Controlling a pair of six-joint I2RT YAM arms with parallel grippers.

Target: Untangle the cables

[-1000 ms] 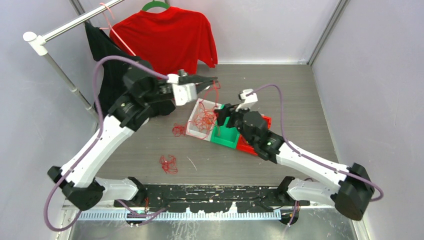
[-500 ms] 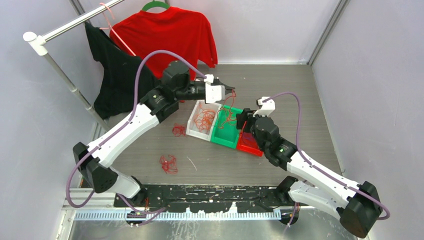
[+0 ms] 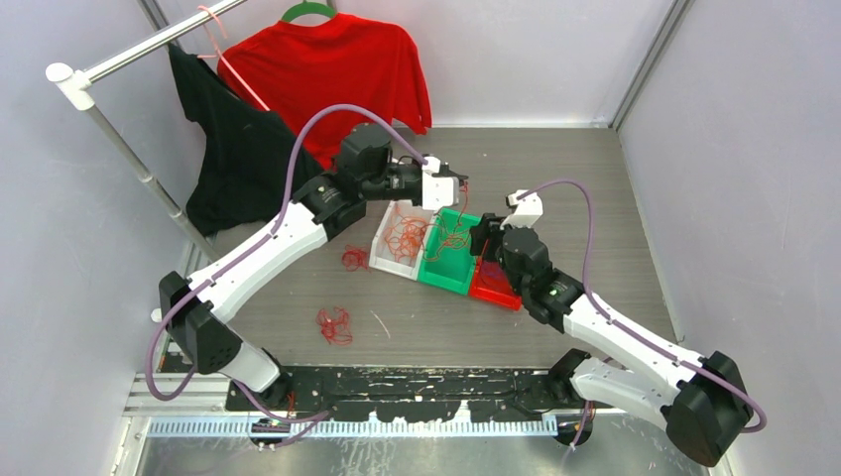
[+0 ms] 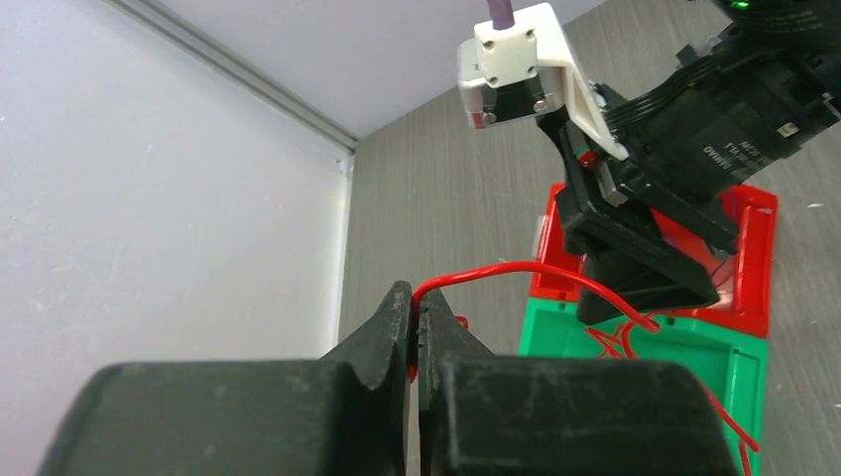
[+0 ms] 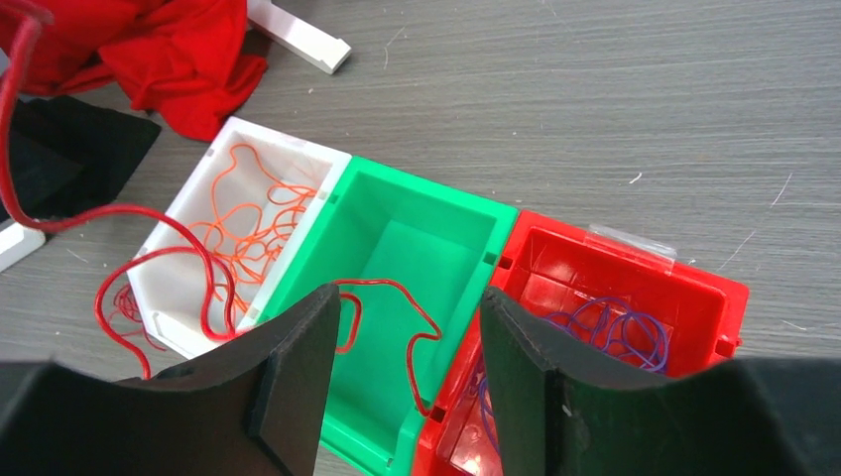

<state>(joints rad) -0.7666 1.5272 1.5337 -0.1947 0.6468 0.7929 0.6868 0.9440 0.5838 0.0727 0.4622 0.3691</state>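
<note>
My left gripper (image 3: 461, 181) hangs above the green bin (image 3: 437, 279), shut on one red cable (image 4: 516, 270). The cable arcs from the pinched tips (image 4: 415, 297) down into that bin. In the right wrist view the same red cable (image 5: 428, 322) loops across the green bin (image 5: 417, 188) and trails over the white bin (image 5: 288, 144), which holds orange cables (image 5: 253, 213). Purple cables (image 5: 610, 327) lie in the red bin (image 5: 635, 253). My right gripper (image 5: 409, 297) hovers open over the green and red bins with nothing between its fingers.
Two small red cable clumps (image 3: 354, 258) (image 3: 334, 325) lie on the table left of the bins. A red shirt (image 3: 327, 69) and a black garment (image 3: 233, 149) hang from a rail (image 3: 129, 50) at the back left.
The left arm swung right, carrying the red cable from over the white bin to over the green bin. The right gripper drew back towards the red bin and its jaws narrowed a little.
</note>
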